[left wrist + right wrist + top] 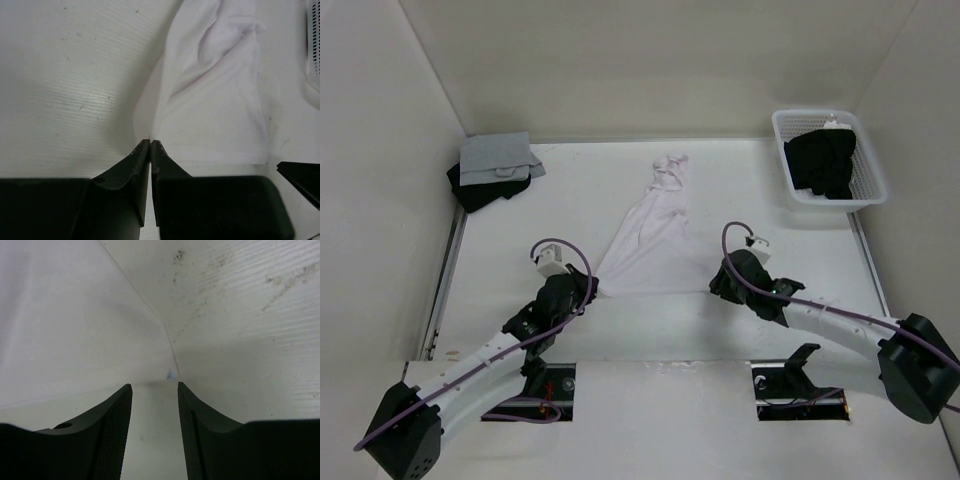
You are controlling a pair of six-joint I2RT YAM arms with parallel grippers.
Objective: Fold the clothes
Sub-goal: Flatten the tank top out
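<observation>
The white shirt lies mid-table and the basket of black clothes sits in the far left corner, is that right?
No. The basket of black clothes sits in the far right corner, as the top external view shows; the white shirt does lie mid-table.

No legible text or markings

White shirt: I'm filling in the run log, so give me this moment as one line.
left gripper: shut on white shirt corner | right gripper: open, other corner just ahead of jaws | far end: bunched
</observation>
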